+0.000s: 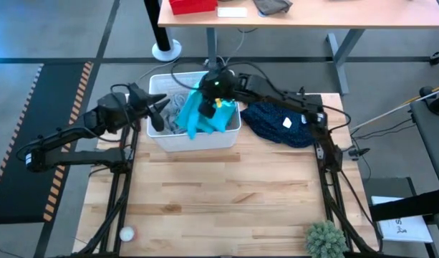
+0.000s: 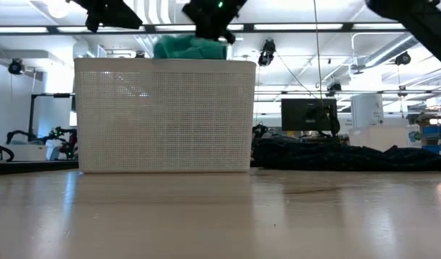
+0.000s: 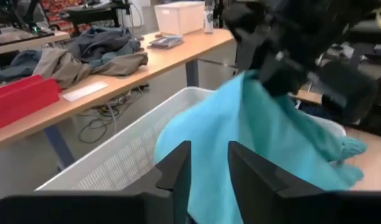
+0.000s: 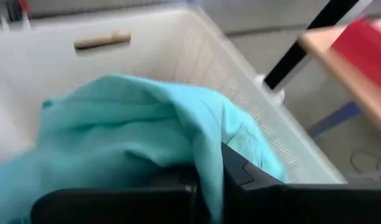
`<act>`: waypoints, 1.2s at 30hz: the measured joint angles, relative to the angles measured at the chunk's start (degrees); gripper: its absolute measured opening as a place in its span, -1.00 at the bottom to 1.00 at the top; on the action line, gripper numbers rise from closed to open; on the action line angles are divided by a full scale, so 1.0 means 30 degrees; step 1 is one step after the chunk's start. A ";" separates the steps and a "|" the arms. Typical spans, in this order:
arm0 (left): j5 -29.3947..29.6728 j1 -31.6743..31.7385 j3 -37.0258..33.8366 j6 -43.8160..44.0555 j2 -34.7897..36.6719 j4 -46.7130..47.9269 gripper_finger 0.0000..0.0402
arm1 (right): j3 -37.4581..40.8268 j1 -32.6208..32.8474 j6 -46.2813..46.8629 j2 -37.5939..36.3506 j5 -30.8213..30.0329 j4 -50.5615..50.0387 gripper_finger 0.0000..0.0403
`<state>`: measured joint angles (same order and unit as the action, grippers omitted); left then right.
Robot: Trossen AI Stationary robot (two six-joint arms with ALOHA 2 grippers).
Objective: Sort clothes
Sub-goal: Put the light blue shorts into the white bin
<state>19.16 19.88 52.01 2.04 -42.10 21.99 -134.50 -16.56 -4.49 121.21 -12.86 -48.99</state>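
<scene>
At the left of the high view, the left gripper point(image 1: 159, 111) hovers at the left wall of the white basket point(image 1: 194, 138), which stands at upper centre of the wooden counter point(image 1: 219, 193). Its jaws stand apart with nothing between them; in the left wrist view its two dark fingers point(image 3: 178, 168) frame the teal cloth just ahead. Inside the basket's left half lies a grey garment point(image 1: 176, 107). In the basket's middle the teal garment point(image 1: 205, 115) rises above the rim and drapes toward the front wall. The right gripper point(image 1: 215, 84) sits directly over it at the basket's back edge, jaws closed on the teal fabric, which wraps over the fingers in the right wrist view. In the low view, the teal cloth point(image 2: 190, 48) shows above the basket's top edge, under the dark gripper. Right of the basket, just beside it on the counter, lies the navy dotted garment point(image 1: 280, 123) in a heap. At the lower left of the counter sits a small white ball point(image 1: 126, 233); at the lower right, a small green plant point(image 1: 325, 238).
</scene>
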 joint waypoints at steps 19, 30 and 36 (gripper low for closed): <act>-0.1538 0.0017 -0.0022 -0.0004 -0.2955 -0.2097 -0.99 | 0.0000 0.0044 -0.0236 -0.0518 0.0934 -0.0188 0.06; -0.3887 0.0227 -0.0022 -0.0306 -0.7642 -0.5357 -1.00 | 0.0007 0.0023 -0.1893 -0.5166 -0.0277 -0.1497 -0.89; -0.3928 0.1160 -0.0022 -0.0161 -0.9555 -0.5294 -1.00 | 0.0007 0.0007 -0.1849 -0.7189 -0.0724 -0.2904 -0.91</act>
<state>7.37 23.36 51.94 1.56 -70.77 6.11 -134.47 -16.53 -10.04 99.64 -15.03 -57.71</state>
